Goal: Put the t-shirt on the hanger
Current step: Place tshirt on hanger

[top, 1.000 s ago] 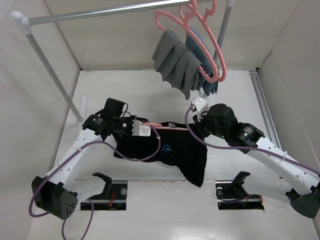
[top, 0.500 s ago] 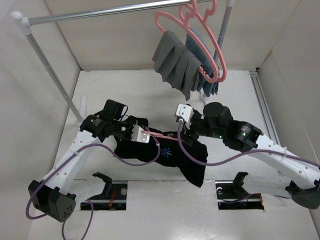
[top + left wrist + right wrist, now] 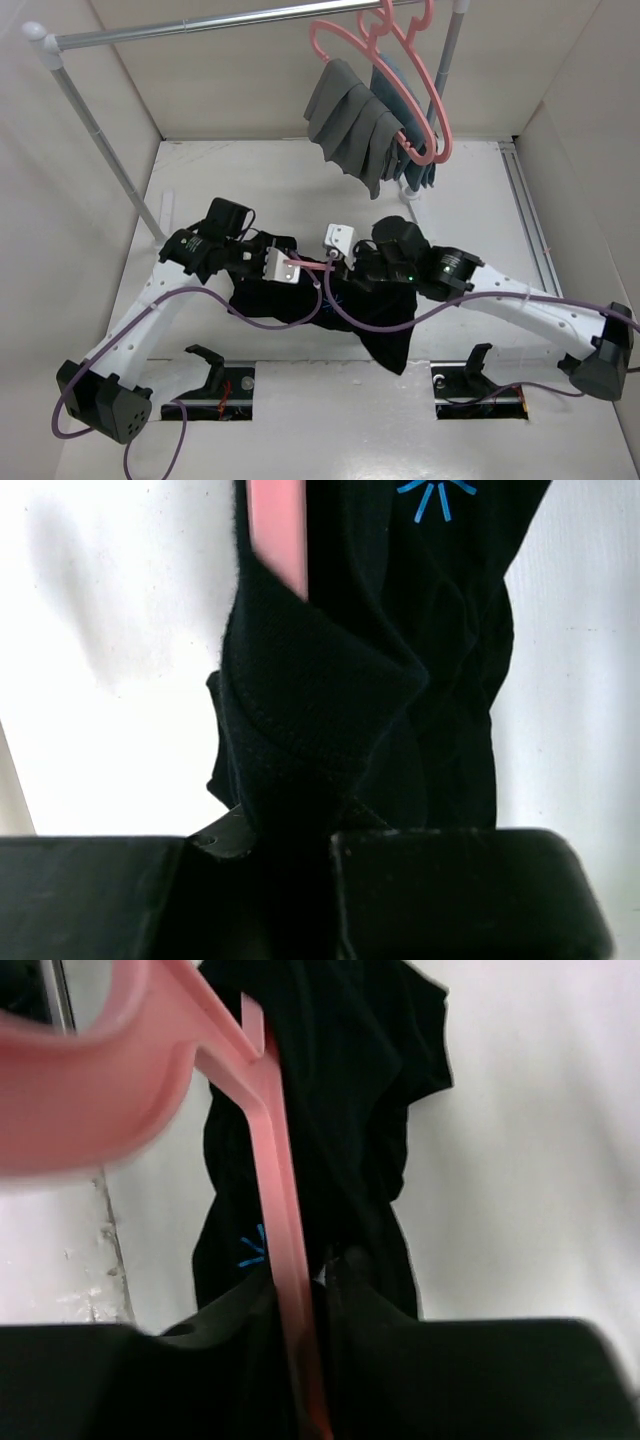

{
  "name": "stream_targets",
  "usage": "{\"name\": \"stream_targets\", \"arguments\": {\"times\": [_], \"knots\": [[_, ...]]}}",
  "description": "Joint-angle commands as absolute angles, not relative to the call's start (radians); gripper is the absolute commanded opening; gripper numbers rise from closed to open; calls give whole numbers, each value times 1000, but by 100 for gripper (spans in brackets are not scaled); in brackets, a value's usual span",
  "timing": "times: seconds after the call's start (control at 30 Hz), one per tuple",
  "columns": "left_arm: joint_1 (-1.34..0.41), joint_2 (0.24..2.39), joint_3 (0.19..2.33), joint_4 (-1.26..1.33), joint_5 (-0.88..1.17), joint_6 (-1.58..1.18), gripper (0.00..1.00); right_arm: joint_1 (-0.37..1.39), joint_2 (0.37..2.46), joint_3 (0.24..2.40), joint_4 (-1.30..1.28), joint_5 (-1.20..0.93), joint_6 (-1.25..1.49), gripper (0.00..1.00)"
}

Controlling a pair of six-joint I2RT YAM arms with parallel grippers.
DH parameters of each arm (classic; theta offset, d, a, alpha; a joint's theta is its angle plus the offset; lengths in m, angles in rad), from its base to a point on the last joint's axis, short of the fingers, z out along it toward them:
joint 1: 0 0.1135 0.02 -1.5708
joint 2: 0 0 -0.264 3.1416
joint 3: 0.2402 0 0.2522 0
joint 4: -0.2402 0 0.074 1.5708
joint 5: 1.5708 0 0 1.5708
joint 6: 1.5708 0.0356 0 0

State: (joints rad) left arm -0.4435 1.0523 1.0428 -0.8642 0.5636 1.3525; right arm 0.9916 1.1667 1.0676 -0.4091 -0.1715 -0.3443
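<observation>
The black t-shirt (image 3: 385,322) lies bunched on the table between the arms, its light-blue star mark (image 3: 252,1248) showing. My left gripper (image 3: 288,270) is shut on a fold of the t-shirt (image 3: 310,700), close to its jaws (image 3: 300,830). The pink hanger (image 3: 312,265) shows only as a short bar between the two grippers; my right gripper hides much of the rest. My right gripper (image 3: 345,268) is shut on the hanger's straight bar (image 3: 285,1260), which runs between its fingers (image 3: 300,1300). The hanger's thick curved part (image 3: 90,1090) fills the upper left of the right wrist view. The t-shirt (image 3: 340,1080) lies behind it.
A metal clothes rail (image 3: 200,25) spans the back, with a slanted pole (image 3: 100,140) at the left. Two other pink hangers (image 3: 425,110) hang from it, with grey cloth (image 3: 355,125) and blue cloth (image 3: 425,175). Two black brackets (image 3: 205,365) (image 3: 478,362) stand at the near edge.
My right gripper has moved left across the shirt toward my left gripper. The shirt lies much as it did. My left gripper has barely moved.
</observation>
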Motion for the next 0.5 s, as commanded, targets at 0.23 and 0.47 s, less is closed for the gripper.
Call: {"name": "stream_targets", "arguments": {"times": [0.23, 0.47], "knots": [[-387, 1019, 1065, -798, 628, 1250, 0, 999, 1105, 1052, -337, -42, -266, 0], [-175, 1000, 967, -646, 629, 1212, 0, 999, 847, 962, -505, 21, -198, 0]]}}
